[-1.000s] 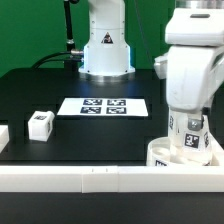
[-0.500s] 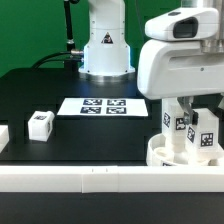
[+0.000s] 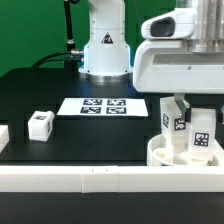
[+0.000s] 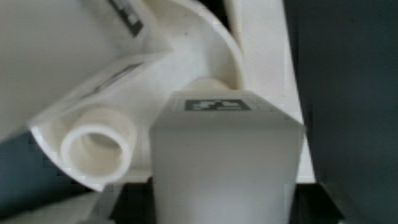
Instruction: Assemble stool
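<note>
Exterior view, table read as a clock face.
- 9 o'clock: loose leg (image 3: pixel 40 124), well apart from the rest.
- Centre: marker board (image 3: pixel 103 105).
- 4 o'clock: seat (image 3: pixel 160 156) against the front rail (image 3: pixel 90 178), with two legs upright on it.

My gripper (image 3: pixel 180 104) grasps the held leg (image 3: pixel 177 126). The second leg (image 3: pixel 201 135) stands just beside it.

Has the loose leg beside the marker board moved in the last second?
No. The loose leg keeps the same spot, off the marker board toward the exterior view's left.

At the exterior view's right, seat (image 3: pixel 160 155) (legs (image 3: pixel 176 124) on it); loose leg (image 3: pixel 40 124) left.
</note>
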`<state>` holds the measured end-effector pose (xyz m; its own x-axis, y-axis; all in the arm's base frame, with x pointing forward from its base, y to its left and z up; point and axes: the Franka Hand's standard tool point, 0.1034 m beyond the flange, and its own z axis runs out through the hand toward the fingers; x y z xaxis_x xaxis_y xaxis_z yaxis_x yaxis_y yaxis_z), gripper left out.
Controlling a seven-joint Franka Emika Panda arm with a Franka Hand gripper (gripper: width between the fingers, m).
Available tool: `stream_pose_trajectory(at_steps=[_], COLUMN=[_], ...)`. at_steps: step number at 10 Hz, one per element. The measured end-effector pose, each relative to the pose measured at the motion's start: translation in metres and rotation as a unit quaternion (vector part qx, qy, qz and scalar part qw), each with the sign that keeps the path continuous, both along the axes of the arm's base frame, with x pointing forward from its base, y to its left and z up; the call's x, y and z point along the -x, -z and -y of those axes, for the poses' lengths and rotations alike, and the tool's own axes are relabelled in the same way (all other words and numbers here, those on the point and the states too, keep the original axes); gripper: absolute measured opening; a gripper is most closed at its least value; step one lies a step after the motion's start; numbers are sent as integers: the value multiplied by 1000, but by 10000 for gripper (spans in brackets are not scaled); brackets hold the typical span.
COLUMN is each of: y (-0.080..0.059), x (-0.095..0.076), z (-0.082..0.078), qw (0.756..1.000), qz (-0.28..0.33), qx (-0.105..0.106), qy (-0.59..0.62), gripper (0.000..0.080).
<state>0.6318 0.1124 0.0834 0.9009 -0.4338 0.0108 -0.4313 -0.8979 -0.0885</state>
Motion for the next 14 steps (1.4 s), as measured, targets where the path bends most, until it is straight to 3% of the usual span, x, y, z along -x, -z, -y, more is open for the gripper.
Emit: stream_pose_trajectory(at_steps=[2,6,10,11,12,14], y=[2,2,2,2,2,1], x=[4,5,2,1,-1,-3], z=[-4,-12,-15,-16,-18,-20], qw=[992,938,818,800,759,699], qz=[-15,-41,-70,-72,-75,-83], qx=[-17,-42,-93,-100,-110,-120], qy=[123,343,564,587,637,700], gripper=[335,335,335,335,335,335])
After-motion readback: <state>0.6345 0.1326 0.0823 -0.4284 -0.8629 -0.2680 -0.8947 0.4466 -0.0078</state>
